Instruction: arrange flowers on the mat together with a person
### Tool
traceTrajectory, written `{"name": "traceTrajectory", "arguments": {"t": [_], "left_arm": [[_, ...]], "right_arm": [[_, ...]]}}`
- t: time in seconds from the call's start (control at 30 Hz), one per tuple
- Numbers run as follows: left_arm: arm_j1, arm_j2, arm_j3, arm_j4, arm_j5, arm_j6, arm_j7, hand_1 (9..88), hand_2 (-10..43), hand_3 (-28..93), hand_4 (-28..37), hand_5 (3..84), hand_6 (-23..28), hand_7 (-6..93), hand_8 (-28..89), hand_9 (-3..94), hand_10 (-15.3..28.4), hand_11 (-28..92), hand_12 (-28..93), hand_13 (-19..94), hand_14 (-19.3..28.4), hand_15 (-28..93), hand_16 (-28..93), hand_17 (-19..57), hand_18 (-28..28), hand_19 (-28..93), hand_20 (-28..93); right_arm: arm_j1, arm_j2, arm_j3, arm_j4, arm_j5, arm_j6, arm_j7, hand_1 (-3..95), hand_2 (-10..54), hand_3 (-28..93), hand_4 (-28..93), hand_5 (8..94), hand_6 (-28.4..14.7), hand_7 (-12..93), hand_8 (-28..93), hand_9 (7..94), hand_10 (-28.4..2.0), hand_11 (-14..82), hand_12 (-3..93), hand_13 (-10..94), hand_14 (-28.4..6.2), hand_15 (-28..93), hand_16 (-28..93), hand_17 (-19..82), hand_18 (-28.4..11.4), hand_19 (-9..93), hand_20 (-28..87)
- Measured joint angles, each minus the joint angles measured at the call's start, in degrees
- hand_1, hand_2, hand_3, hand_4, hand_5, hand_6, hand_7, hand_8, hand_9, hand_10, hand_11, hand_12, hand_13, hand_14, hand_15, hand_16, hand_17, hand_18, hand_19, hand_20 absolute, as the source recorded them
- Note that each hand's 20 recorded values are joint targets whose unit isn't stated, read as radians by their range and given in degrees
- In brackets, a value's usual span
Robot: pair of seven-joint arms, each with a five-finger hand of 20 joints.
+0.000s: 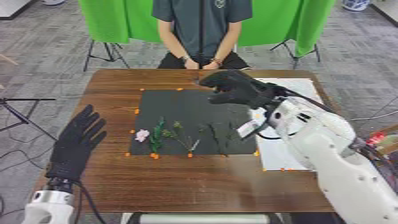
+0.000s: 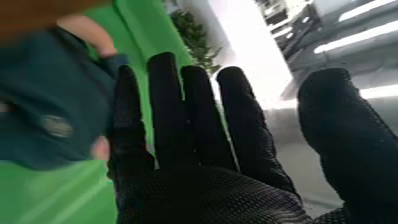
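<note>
The black mat (image 1: 200, 112) lies on the brown table. Along its near part is a row of flowers and stems: a pink flower (image 1: 142, 135) at the left, a leafy green stem (image 1: 157, 134) beside it, a small-leaved sprig (image 1: 178, 126), and thin dark stems (image 1: 216, 135) farther right. My right hand (image 1: 233, 86) is above the mat's far right corner, apart from the flowers. In the right wrist view that hand (image 2: 209, 192) is open, fingers straight and thumb spread, holding nothing. My left hand (image 1: 73, 150) is open at the table's left side, beside the mat.
A white sheet (image 1: 282, 155) lies along the right side of the mat, partly under the right arm. Small orange markers (image 1: 155, 156) are dotted round the mat's edges. The wooden table (image 1: 195, 190) extends in front of the mat, and a green cloth (image 1: 107, 20) hangs behind it.
</note>
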Motion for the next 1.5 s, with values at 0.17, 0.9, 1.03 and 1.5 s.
{"name": "traceTrajectory", "arguments": {"t": [0.17,0.9,1.03,1.5], "left_arm": [[0.08,-0.83,0.35,0.05,0.45,-0.01,0.07,26.8,-1.0,68,-27.0,25.2,1.8,18.0,-10,18.0,9.8,17,17,16,11.1,13,7,-13.2,19.3,37,11],[0.30,-4.99,1.49,0.41,0.92,-1.47,0.03,26.9,-0.9,68,-26.9,25.2,1.8,17.8,-10,18.1,9.8,17,17,16,11.2,13,7,-13.2,19.3,37,11],[-0.45,-5.22,1.59,0.83,1.06,-2.01,-0.50,26.9,-0.9,68,-26.8,25.2,1.8,17.9,-10,18.2,9.8,17,17,16,11.2,14,7,-13.1,19.3,37,11],[-1.14,-5.24,2.31,1.20,1.03,-2.44,-0.62,26.9,-0.8,68,-26.9,25.1,1.7,17.9,-10,18.5,9.9,17,16,16,11.3,14,6,-13.2,19.4,37,10]], "right_arm": [[-15.99,4.79,13.59,-5.72,14.04,5.75,3.34,17.0,1.8,84,-23,39.2,-6.3,12,-8,37.9,-14.7,12.5,22.2,32,-13.8,26,23,9,-22.4,49,29],[-43.26,-5.46,42.11,-13.86,45.22,7.57,6.38,17.9,1.8,85,-22,39.3,-6.3,13,-8,38.5,-14.6,14.7,23.3,34,-13.9,28,24,9,-22.5,50,29],[-43.55,-5.85,42.55,-13.85,45.38,8.41,6.12,17.9,1.7,85,-22,39.3,-6.3,14,-8,38.6,-14.6,15.2,23.3,34,-14.0,29,24,9,-22.5,50,29],[-44.19,-6.94,42.87,-13.69,45.66,8.90,6.25,18.2,1.6,85,-22,39.6,-6.3,14,-9,38.8,-15.0,18.5,24.6,34,-14.1,31,23,9,-22.5,51,29]]}}
